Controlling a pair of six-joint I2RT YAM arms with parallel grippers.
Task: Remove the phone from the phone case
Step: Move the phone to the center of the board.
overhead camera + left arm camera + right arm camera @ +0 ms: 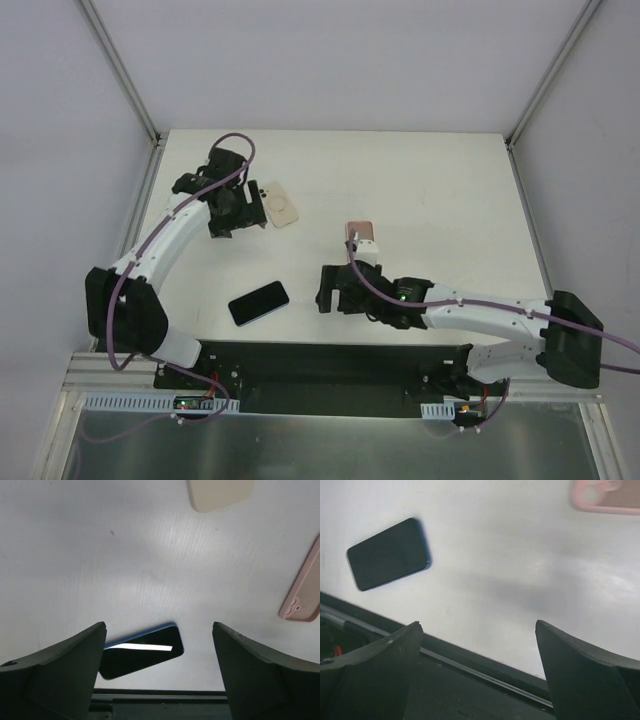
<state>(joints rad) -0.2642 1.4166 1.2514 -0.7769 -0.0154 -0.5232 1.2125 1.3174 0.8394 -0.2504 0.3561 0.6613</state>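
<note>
- Left jaws: apart, holding nothing, raised off the bench [75, 555].
- Right jaws: apart, holding nothing.
- Phone [141, 656]: out of any case, screen up, flat on the bench. It is seen through the left jaws' gap and touches neither finger. It lies well beyond the right jaws' left finger.
- Pink case [607, 495]: empty, beyond the right jaws' right finger.
- Beige case [220, 492]: far beyond the left jaws.

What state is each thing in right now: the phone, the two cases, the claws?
Phone: bare, flat on the table, screen dark.
Cream case: lying flat, not gripped.
Pink case: lying flat, not gripped.
Left gripper: open, empty.
Right gripper: open, empty.
</note>
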